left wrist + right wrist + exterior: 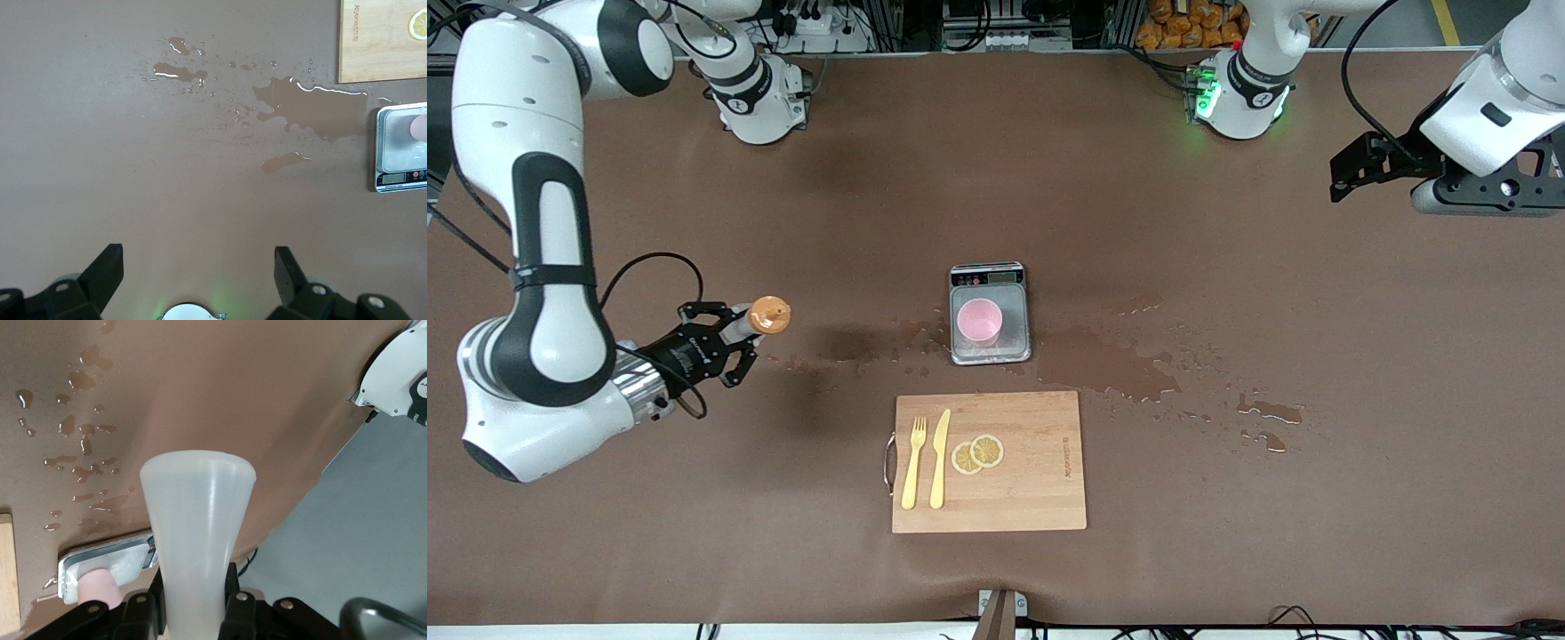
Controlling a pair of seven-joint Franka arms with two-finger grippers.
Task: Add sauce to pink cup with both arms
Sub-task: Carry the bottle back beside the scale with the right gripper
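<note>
sauce bottle (756, 320) is held in the right pincer (729, 342), which is closed on its whitish body, up in the air over the wet tabletop (605, 533) toward the right arm's end, the orange cap pointing to the middle. pink cup (979, 321) stands on the grey scale (990, 311), just farther from the front camera than the wooden board (989, 462) with fork (912, 462), knife (939, 458) and lemon slices (976, 453). left pincer (199, 273) hangs wide open and holds nothing, over the left arm's end; that arm waits. to do this step well, i think the right arm should carry the bottle away from the cup, back toward its own end, and set it down upright before letting go, because spilled drops (1112, 364) already lie near the scale.
</note>
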